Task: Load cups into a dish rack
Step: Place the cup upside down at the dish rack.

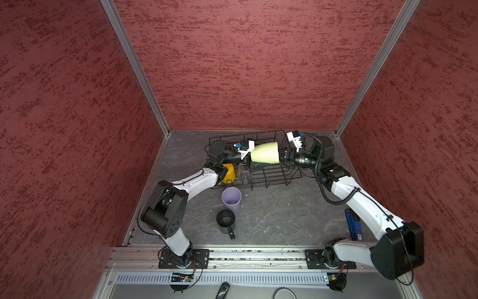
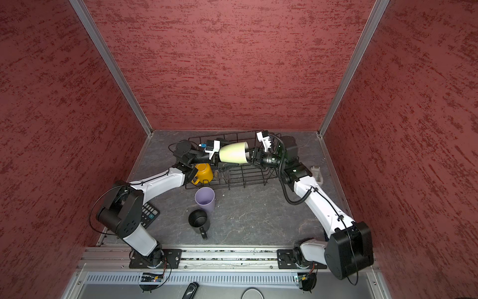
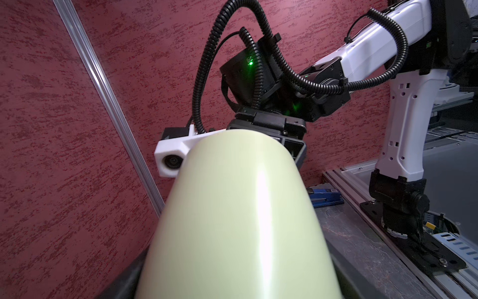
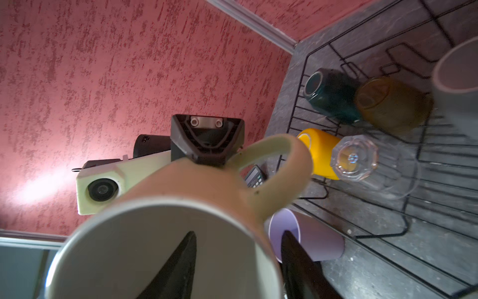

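The cream mug (image 1: 265, 154) is hanging in the air above the dish rack (image 1: 274, 172), which is sitting by the table's back edge. The mug's long axis is lying level and running side to side, with the base pointing at the left gripper (image 1: 250, 158) and the open mouth facing the right gripper (image 1: 283, 156). The handle is not showing in either top view, so it is probably on the underside.

The left gripper is clamping the base end and appears to be carrying the mug alone. The right gripper's jaws are standing apart and straddling the rim. In the right wrist view one finger (image 4: 178, 266) is reaching inside the mouth, clear of the wall, and the other is lying outside it, so nothing is being pinched there.

Both arms are stretching from the table's front edge toward the back. Each wrist is bending inward, so the two grippers are pointing at each other along the mug's axis.

The coming move likely turns on that axis. The right gripper would need to draw straight back toward the table's right edge so that the inner finger slips out without dragging the rim. The left arm is then the one placed to tip the mug over and lower it.

The yellow mug (image 2: 204, 172) is sitting at the rack's left front corner. The lilac tumbler (image 1: 231, 198) is standing on the table just before the rack's front edge.
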